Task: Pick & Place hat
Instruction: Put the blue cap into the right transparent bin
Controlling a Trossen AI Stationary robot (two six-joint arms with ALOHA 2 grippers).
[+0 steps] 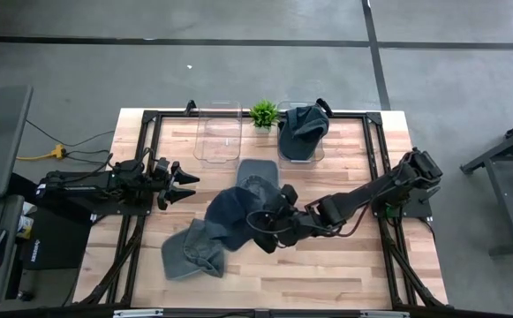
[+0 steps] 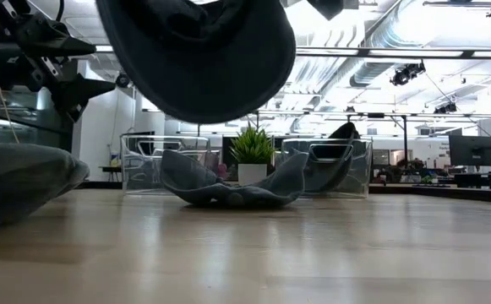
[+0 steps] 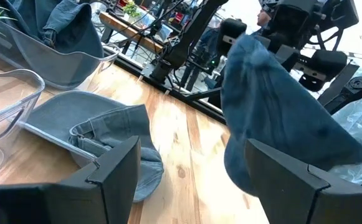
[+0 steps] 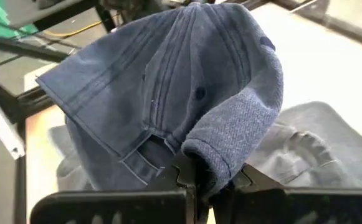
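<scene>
Wooden table (image 1: pixel 344 265) first — two clear bins (image 1: pixel 218 134) at its far edge, one already holding a hat. The dark blue hat (image 1: pixel 230 215) hangs above mid-table, pinched in the right gripper (image 1: pixel 267 225), fingers clenched on its fabric. Left gripper (image 1: pixel 184 184) waits at the left — fingers spread, empty.

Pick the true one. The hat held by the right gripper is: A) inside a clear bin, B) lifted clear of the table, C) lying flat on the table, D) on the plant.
B: the right gripper is shut on the dark blue hat, which in the low view hangs well above the table.
</scene>
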